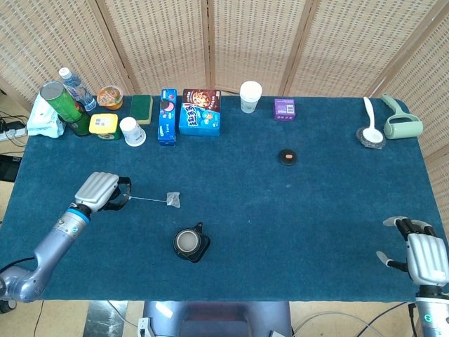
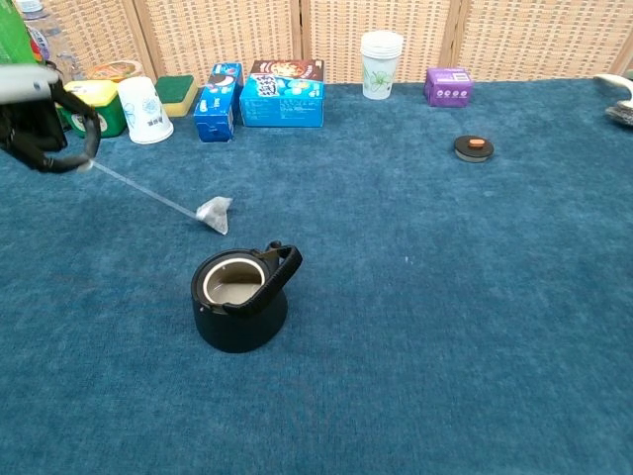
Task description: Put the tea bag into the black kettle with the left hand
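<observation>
My left hand [image 1: 100, 189] [image 2: 40, 119] is raised at the table's left side and pinches the end of a white string. The string runs taut down to the small grey tea bag [image 1: 172, 200] [image 2: 215, 212], which tilts up and barely touches the blue cloth. The black kettle [image 1: 191, 243] [image 2: 240, 299] stands lidless just in front and to the right of the bag, its handle folded over the rim. Palm down, my right hand [image 1: 423, 253] hovers over the table's near right corner with its fingers apart and nothing in it.
The kettle's round lid [image 1: 287, 156] [image 2: 474, 147] lies mid-table to the right. Along the back edge stand a green bottle [image 1: 64, 109], a yellow tub [image 2: 88, 107], white cups [image 2: 148, 109] [image 2: 380, 50], blue boxes [image 2: 282, 91] and a purple box [image 2: 448, 86].
</observation>
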Tool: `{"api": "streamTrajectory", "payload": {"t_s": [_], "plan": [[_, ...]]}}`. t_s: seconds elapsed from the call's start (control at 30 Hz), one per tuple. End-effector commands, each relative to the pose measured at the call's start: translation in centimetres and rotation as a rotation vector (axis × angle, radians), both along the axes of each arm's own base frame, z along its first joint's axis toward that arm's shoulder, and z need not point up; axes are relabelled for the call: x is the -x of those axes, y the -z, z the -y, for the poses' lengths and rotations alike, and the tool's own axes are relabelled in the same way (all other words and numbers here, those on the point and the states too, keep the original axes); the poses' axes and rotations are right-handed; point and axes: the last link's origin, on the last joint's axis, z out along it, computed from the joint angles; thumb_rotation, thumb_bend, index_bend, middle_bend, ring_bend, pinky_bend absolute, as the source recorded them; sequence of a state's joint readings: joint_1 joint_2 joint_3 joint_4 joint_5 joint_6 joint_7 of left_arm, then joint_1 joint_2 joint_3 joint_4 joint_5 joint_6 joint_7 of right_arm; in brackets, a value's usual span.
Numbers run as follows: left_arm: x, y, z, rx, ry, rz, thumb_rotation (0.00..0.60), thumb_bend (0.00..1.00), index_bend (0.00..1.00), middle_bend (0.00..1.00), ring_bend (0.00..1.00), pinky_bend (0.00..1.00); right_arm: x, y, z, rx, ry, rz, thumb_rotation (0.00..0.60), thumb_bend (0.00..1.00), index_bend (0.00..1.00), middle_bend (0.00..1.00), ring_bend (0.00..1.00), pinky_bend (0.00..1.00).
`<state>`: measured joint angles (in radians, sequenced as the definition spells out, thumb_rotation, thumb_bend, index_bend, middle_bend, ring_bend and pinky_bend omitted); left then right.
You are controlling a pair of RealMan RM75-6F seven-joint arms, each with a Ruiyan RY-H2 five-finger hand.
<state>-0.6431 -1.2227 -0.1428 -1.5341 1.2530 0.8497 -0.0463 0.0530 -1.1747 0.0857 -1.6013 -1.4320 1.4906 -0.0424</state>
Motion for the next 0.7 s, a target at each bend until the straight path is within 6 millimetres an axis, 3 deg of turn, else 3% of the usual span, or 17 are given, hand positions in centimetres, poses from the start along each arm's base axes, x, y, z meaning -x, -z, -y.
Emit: {"api": "streamTrajectory", "payload": {"t_s": [0.03,0.43,0.7], "plan": [[-1.5,-1.2,-0.3,-0.017,0.033,0.046,0.6,0.51,0.6,1.0,1.0,1.0,0.1,0.0,-0.2,0.002,-0.002,0.005,0.6,0.17,0.35,0.34,0.44,0.25],[-6.6,-3.1,0.1,0.027,0.101,0.225,0.6,0.51,0.6,1.0,1.0,1.0,0.6,-0.2,-1.1,0.014,0.002,0.024,0.6,0.17,0.35,0.34,0.45,0.25],[-9.0,-3.7,1.3,0.09,0.146,0.305,0.6,0.52,0.6,1.0,1.0,1.0,1.0,-0.3,-1.5,0.023,0.009,0.033,0.6,0.17,0.35,0.34,0.45,0.25]]}}
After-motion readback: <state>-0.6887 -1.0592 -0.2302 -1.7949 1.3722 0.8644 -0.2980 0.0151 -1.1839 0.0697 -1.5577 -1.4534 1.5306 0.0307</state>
